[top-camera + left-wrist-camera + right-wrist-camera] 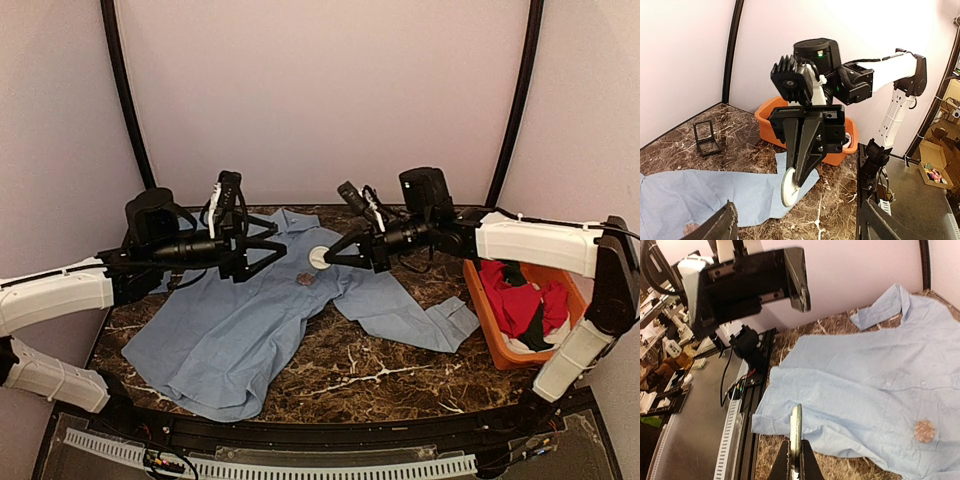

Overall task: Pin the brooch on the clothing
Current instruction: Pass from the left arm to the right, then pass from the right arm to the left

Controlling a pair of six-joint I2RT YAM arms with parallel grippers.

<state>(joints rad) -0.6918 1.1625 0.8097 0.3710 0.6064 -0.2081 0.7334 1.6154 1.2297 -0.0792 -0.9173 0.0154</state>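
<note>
You get soft, even light; the light blue cloth shirt casts faint shadows on the dark marbled tabletop; each view is slightly soft.

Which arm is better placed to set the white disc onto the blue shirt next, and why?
Right, probably. The right fingers are shut on the white disc, held on edge over the light blue shirt. The left fingers stand open, holding nothing.
</note>
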